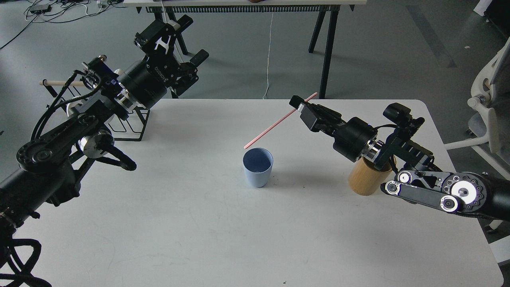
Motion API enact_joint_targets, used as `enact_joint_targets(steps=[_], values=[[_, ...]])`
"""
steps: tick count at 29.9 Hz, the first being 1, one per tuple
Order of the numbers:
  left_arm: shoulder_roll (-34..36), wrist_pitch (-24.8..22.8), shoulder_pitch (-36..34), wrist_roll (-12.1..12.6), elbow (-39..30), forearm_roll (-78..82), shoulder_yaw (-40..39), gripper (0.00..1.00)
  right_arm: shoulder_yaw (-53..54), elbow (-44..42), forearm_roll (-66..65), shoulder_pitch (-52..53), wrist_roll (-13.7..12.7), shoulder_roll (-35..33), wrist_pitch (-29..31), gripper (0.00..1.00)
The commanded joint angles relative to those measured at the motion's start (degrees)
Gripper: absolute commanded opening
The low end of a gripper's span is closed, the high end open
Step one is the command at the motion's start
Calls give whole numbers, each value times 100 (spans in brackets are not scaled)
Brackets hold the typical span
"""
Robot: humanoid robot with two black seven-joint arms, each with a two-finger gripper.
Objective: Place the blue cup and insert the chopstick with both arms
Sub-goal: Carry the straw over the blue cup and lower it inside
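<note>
The blue cup [257,167] stands upright on the white table [199,223], near its middle. My right gripper [301,107] is shut on the pale-pink chopstick [275,124] and holds it slanted in the air. The stick's lower tip hangs just above the cup's far-left rim. My left gripper [175,34] is open and empty, raised beyond the table's far-left corner, well away from the cup.
A tan bamboo holder [366,179] stands right of the cup, partly hidden by my right arm. A black wire rack [127,125] with a beige wooden rod [59,83] sits at the table's far-left corner. A trestle table's black legs [324,48] stand behind.
</note>
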Motion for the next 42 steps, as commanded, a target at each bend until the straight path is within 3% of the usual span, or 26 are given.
enact_joint_targets(steps=[1,32,42], values=[[0,0,2,0,1,2,-1,92,-96,7,-16,142,0,-36,1,1],[-44,0,2,0,194,2,-1,92,-781,-556,-482,169,0,412,1,5],[-105,0,2,0,194,11,-1,92,-826,-696,-473,160,0,605,1,46]])
